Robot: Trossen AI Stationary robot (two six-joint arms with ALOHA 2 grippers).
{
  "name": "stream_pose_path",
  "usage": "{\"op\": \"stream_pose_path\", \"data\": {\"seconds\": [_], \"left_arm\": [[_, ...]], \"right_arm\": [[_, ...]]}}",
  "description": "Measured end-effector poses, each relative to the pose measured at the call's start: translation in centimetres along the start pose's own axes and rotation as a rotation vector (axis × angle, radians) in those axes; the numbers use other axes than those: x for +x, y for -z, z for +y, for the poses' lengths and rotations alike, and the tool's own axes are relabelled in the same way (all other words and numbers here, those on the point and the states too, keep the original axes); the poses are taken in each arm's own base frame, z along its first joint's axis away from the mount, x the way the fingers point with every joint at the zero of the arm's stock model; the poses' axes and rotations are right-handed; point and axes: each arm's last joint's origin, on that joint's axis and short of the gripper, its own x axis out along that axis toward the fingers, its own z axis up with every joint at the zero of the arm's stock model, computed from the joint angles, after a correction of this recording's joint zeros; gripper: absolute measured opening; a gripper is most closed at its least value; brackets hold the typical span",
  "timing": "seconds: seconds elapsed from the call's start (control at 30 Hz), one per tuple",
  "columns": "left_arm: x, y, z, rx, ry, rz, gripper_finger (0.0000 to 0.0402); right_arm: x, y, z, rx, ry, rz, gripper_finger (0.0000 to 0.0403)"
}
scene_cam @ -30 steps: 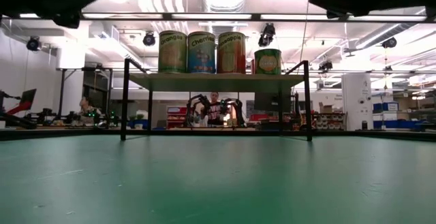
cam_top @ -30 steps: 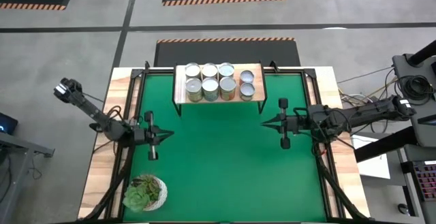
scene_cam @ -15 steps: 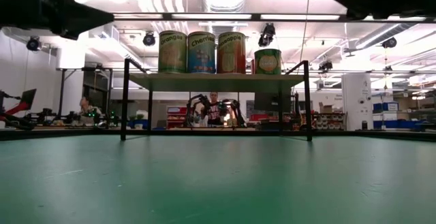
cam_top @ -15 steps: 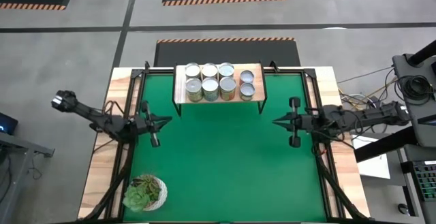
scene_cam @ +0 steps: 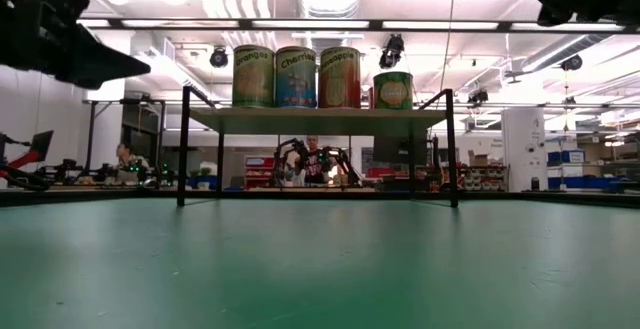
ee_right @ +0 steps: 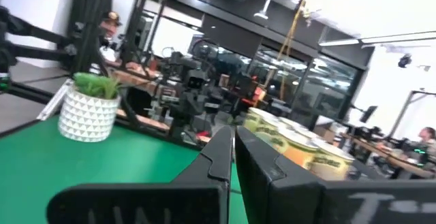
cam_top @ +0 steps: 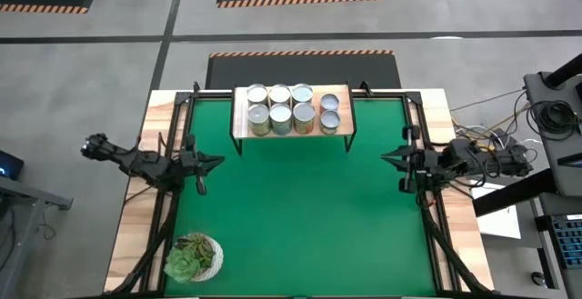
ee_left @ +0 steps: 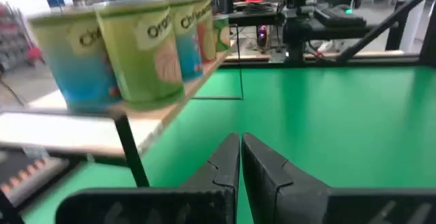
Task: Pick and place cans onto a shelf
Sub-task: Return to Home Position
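Observation:
Several silver-topped cans stand in rows on the light-wood shelf at the middle of the table's far edge; in the low view the cans sit on the shelf board above thin black legs. My left gripper is shut and empty near the table's left edge, pointing level toward the right. My right gripper is shut and empty near the right edge, pointing left. The left wrist view shows its shut fingers before the cans; the right wrist view shows shut fingers.
A potted green succulent stands at the near left corner of the green mat, also in the right wrist view. The mat between the two arms is bare. People and other equipment show in the room beyond the table.
Both arms have drawn back from the middle of the mat: my left gripper toward the table's left edge, my right gripper toward the right edge, the left one sinking a little. Both have stayed shut. The cans and the shelf have not moved.

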Motion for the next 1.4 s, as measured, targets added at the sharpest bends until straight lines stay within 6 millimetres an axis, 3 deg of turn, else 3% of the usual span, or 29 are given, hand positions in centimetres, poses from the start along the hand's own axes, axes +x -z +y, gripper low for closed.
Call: {"op": "stream_pose_path", "data": {"seconds": [0.3,0.6,0.93,1.4], "left_arm": [[0.0,0.5,-0.4,-0.058,0.110,0.014,0.0000],[0.3,0.3,-0.8,-0.071,0.182,-0.075,0.0000],[0.3,0.3,-0.6,-0.119,0.124,-0.074,0.0000],[0.3,0.3,-0.6,-0.119,0.122,-0.074,0.0000]], "right_arm": [[-0.7,0.9,0.2,-0.015,0.022,0.032,0.0009],[-0.3,4.4,1.5,-0.018,0.086,0.054,0.0009],[-0.4,4.7,1.1,-0.084,0.230,0.133,0.0009],[-0.2,4.9,1.2,-0.066,0.227,0.153,0.0009]]}}
